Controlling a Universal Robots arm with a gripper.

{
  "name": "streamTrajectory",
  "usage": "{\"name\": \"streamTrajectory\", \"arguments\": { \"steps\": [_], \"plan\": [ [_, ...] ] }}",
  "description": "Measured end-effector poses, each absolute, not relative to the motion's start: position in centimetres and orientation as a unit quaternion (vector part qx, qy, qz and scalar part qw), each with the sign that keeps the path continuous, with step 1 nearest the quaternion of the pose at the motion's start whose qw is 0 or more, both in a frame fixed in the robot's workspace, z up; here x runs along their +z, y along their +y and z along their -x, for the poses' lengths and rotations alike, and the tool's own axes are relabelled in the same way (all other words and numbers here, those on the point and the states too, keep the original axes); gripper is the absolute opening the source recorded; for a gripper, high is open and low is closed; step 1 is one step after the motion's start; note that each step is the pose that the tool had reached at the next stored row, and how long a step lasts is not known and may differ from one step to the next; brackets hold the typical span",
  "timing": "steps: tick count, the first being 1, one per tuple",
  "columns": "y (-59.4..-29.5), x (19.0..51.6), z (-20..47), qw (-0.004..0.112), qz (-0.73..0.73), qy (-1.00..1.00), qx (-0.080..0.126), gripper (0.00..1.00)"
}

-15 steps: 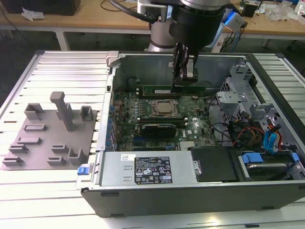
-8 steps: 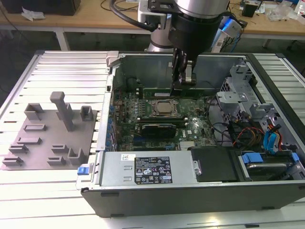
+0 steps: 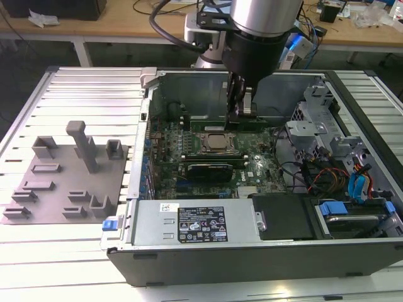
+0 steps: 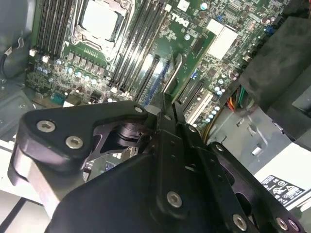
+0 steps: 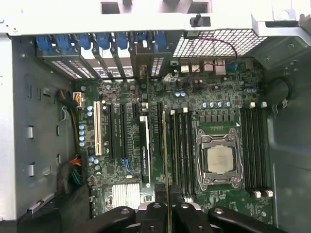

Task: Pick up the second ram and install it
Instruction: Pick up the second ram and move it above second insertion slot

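One claw (image 5: 165, 195) is clamped on one ram stick (image 5: 164, 145), edge-on over the motherboard (image 5: 187, 104), beside one processor socket (image 5: 218, 160). One printed label (image 3: 200, 224) sits on the silver box (image 3: 151, 220).

One arm (image 3: 258, 25) carries one gripper (image 5: 168, 203), which holds one ram (image 5: 164, 145). One open case (image 3: 252, 261) contains one motherboard (image 5: 126, 92), one CPU socket (image 5: 218, 160), two banks of memory slots (image 5: 182, 145) (image 5: 255, 145), one white slot (image 5: 97, 128) and one power supply (image 3: 189, 223) with one label (image 3: 201, 224). One gray plate (image 3: 56, 189) accompanies the case.
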State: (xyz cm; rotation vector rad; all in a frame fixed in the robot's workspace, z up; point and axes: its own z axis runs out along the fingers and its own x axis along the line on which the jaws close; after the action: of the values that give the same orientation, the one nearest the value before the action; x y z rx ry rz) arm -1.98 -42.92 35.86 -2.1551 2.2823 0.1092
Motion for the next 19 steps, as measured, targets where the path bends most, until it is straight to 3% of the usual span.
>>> {"name": "streamTrajectory", "arguments": {
  "steps": [16,19],
  "plan": [
    [-41.5,33.9,1.2,0.000,0.686,0.727,0.035,0.11],
    [-40.1,33.7,1.1,0.000,0.686,0.727,0.035,0.11]
  ]
}}
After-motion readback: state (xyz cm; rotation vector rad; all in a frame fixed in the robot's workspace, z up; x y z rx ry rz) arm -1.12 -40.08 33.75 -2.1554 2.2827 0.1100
